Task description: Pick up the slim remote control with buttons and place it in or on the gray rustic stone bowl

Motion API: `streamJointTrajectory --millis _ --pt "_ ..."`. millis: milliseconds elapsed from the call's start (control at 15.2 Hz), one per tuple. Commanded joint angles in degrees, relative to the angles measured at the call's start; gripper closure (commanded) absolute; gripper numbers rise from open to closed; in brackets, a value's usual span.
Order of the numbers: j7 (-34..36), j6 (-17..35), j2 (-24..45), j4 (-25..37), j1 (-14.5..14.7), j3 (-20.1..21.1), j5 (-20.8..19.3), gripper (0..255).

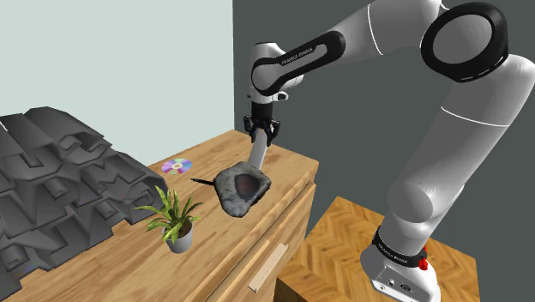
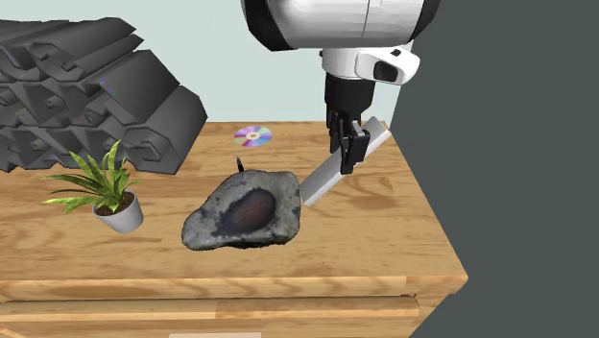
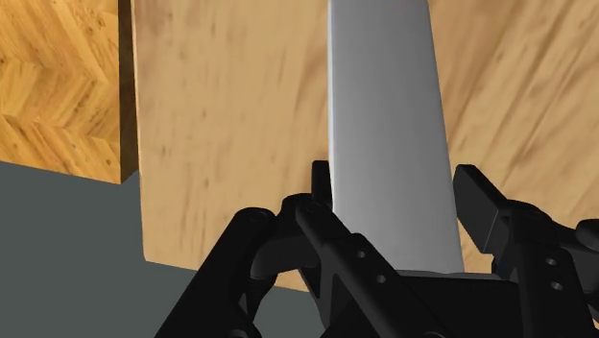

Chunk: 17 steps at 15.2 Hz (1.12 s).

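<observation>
— Where was the remote?

— Take the bowl as the mark, in the second exterior view. A potted plant stood to its left. Just off its right rim hung the remote (a plain grey slab, no buttons drawn), tilted, with its lower end close to the bowl.

— And the gripper?

— The gripper pinched the remote's upper end between both fingers.

— Which step, then?

— The carry, I'd judge. The pick looked done. The next move called for a short shift leftward over the bowl's hollow, then a release.
</observation>
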Motion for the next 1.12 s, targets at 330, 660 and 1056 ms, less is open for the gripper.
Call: streamJointTrajectory --millis 330,660,1056 --pt "-0.5 -5.4 -1.8 3.8 -0.1 -0.2 0.5 255" --pt "-0.7 -9.2 -2.6 6.8 -0.1 -0.3 0.8 255" --pt "3.5 -10.5 -6.2 4.6 2.2 2.2 2.3 255"
